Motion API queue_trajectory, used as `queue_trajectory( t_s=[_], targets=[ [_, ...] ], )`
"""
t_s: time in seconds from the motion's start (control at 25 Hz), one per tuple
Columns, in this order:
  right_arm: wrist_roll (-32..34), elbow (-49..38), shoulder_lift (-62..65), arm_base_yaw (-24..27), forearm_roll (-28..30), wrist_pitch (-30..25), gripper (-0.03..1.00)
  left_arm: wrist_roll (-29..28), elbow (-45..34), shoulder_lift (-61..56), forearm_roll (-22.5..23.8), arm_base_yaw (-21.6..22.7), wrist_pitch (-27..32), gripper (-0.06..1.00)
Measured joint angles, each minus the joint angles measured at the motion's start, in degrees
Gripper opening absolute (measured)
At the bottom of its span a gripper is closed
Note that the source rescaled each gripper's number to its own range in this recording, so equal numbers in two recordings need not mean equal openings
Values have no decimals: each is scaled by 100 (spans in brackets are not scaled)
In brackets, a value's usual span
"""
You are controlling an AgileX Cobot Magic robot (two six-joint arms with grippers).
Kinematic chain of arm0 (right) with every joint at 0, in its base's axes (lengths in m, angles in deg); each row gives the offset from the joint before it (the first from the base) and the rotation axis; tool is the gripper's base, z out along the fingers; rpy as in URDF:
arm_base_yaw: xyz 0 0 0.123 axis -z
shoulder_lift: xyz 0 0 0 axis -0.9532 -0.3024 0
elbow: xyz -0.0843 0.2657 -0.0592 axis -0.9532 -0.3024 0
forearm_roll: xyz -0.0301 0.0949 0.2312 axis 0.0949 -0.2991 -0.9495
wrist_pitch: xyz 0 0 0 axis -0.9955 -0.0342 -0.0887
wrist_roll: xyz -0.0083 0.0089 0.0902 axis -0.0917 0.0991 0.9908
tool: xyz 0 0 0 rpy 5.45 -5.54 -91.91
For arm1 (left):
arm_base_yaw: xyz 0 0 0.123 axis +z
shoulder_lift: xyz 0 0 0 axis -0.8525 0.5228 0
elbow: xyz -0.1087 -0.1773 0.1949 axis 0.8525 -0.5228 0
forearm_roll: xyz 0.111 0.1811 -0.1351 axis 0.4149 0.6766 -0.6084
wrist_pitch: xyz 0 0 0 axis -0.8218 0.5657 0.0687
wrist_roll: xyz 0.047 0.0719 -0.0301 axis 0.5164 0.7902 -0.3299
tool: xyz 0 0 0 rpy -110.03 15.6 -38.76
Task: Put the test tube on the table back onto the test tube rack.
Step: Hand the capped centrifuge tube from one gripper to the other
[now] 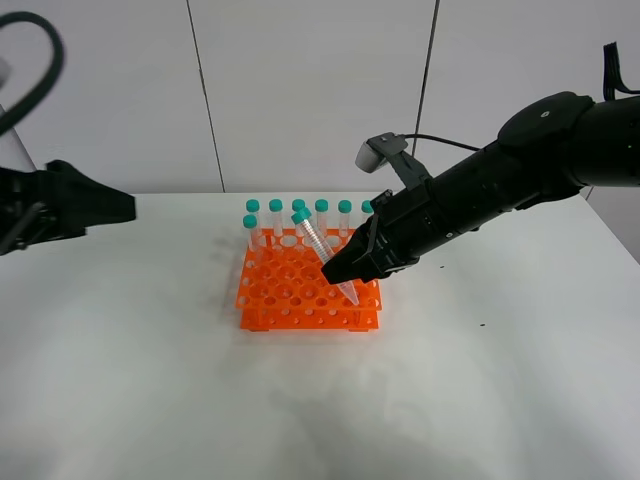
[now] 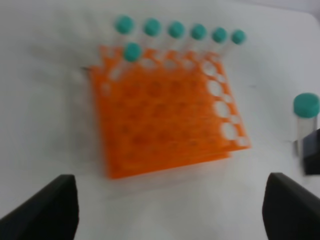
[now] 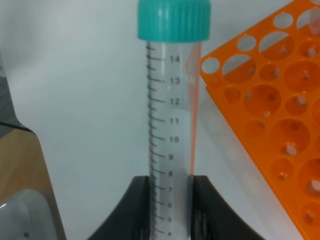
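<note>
My right gripper is shut on the test tube, a clear tube with a teal cap. It holds the tube tilted over the orange test tube rack, cap up and to the left, pointed tip low over the rack's front right holes. In the right wrist view the tube stands between the two black fingers, beside the rack. The left wrist view shows the rack and the held tube at its edge. My left gripper is open and empty, away to the left above the table.
Several identical capped tubes stand in the rack's back row, with one more in the second row at the left. They also show in the left wrist view. A white panelled wall rises behind the table.
</note>
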Motion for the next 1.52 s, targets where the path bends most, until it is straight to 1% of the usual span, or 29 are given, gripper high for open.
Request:
queue_trajectory(
  t_s=[0.08, 0.12, 0.2, 0.24, 0.28, 0.32, 0.36, 0.48, 0.56, 0.72, 0.84, 1.08, 1.36, 1.44, 1.52],
  targets=[
    [0, 0, 0, 0, 0, 0, 2, 1086, 0, 609, -1301, 0, 82, 100],
    [0, 0, 0, 0, 0, 0, 2, 1646, 0, 887, -1847, -32, 156, 100],
    [0, 0, 0, 0, 0, 0, 2, 2598, 0, 1358, -3091, -173, 264, 100],
    [0, 0, 0, 0, 0, 0, 2, 3044, 0, 1526, -3549, -297, 299, 100],
    [0, 0, 0, 0, 0, 0, 2, 3360, 0, 1708, -4042, -444, 342, 100],
    [0, 0, 0, 0, 0, 0, 2, 3665, 4, 1868, -4434, -581, 374, 100],
    [5, 0, 0, 0, 0, 0, 2, 3881, 12, 2011, -4650, -755, 380, 100],
    [11, 0, 0, 0, 0, 0, 2, 4112, 185, 2367, -4851, -1273, 380, 100],
    [17, 0, 0, 0, 0, 0, 2, 4140, 426, 2570, -4871, -1600, 380, 100],
    [65, 0, 0, 0, 0, 0, 2, 4158, 902, 2918, -4911, -2011, 287, 100],
    [85, 0, 0, 0, 0, -6, 2, 4158, 1032, 3102, -4916, -2115, 231, 100],
    [84, 0, 0, 0, -5, -44, 2, 4158, 1043, 3362, -4916, -2122, 98, 100],
    [88, 0, 0, 0, -43, -63, 2, 4158, 1043, 3580, -4927, -2122, 202, 100],
    [88, 0, 0, 0, -61, -63, 2, 4158, 1043, 3602, -4932, -2122, 208, 99],
    [88, 0, 0, 0, -63, -63, 2, 4158, 1043, 3623, -4932, -2122, 208, 93]
  ],
)
